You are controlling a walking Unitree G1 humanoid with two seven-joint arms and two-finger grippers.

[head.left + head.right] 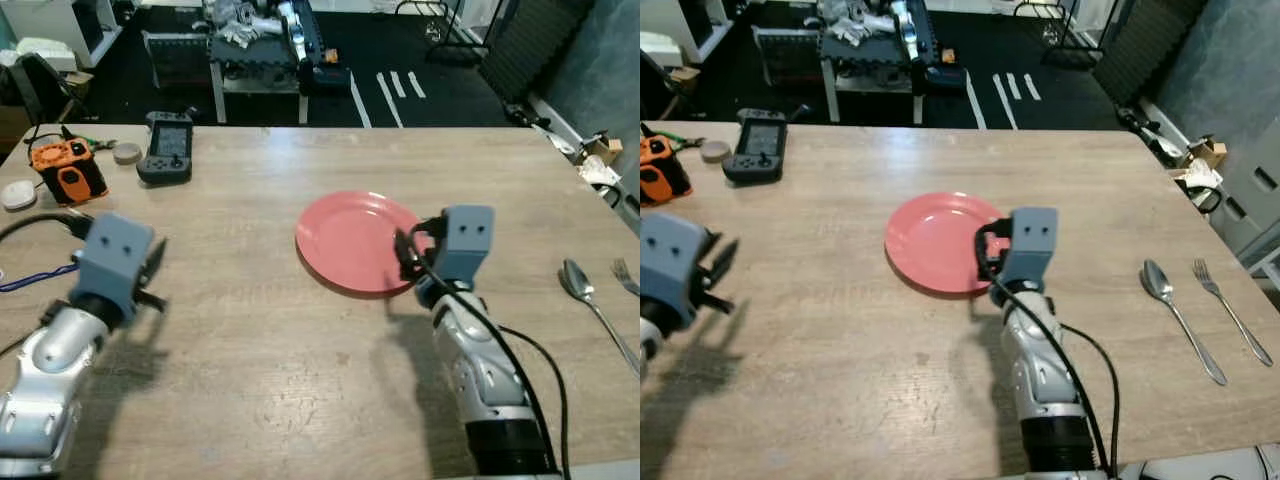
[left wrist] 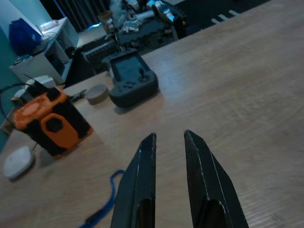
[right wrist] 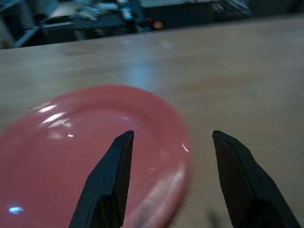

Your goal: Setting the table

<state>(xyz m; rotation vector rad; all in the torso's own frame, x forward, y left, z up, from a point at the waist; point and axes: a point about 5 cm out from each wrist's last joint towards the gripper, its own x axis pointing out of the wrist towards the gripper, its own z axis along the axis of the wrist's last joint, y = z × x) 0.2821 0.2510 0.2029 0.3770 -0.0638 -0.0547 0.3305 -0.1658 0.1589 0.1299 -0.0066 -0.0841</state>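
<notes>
Round red plate [image 1: 350,240] sits mid-table [image 1: 250,330]; from the eye views we see our right gripper [image 1: 408,255] at its near-right rim, a steel spoon [image 1: 1175,315] and fork [image 1: 1230,308] well apart rightward. Wrist views: right jaws spread wide, straddling the rim, holding nothing; left gripper [image 2: 168,142] jaws slightly parted over bare wood.

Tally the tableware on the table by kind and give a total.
Plates: 1, the red plate by the right gripper
Spoons: 1, the spoon on the robot's right
Forks: 1, the fork beyond the spoon
Total: 3
</notes>
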